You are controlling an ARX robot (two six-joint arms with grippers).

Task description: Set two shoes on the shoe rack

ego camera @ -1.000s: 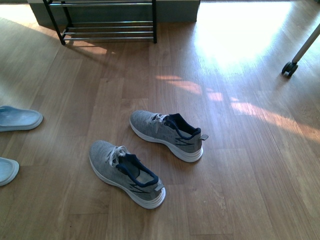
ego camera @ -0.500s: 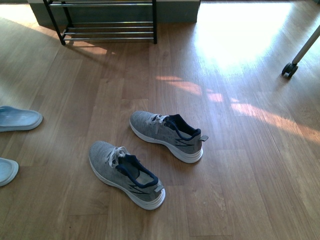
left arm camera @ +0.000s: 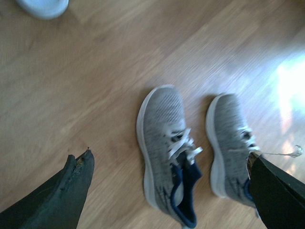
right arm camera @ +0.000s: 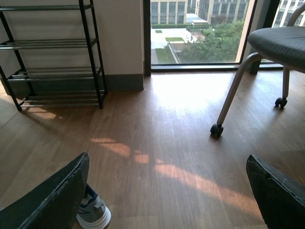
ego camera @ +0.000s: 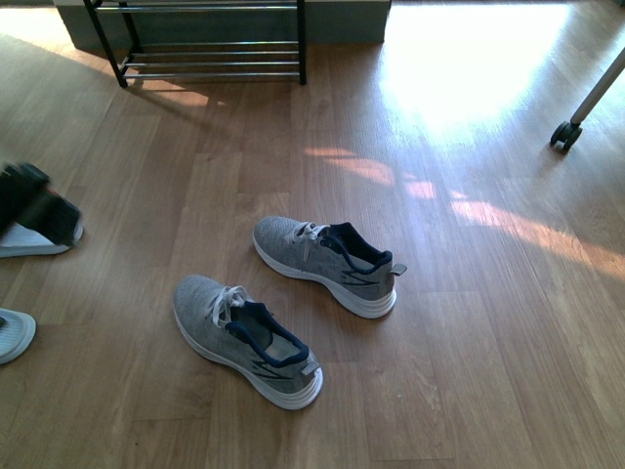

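My left gripper (left arm camera: 170,156) is spread wide, holding nothing, well clear of the two shoes (left arm camera: 162,119) on the floor (ego camera: 469,342). My right gripper (right arm camera: 167,162) gapes just as wide, also empty.

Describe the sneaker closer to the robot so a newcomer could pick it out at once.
Start at the black shoe rack at the far end of the wooden floor, then come toward the camera to the two grey sneakers. The nearer sneaker lies lowest in the front view, left of the other sneaker. Unlike the pale blue slipper nearby, it has laces and navy lining.
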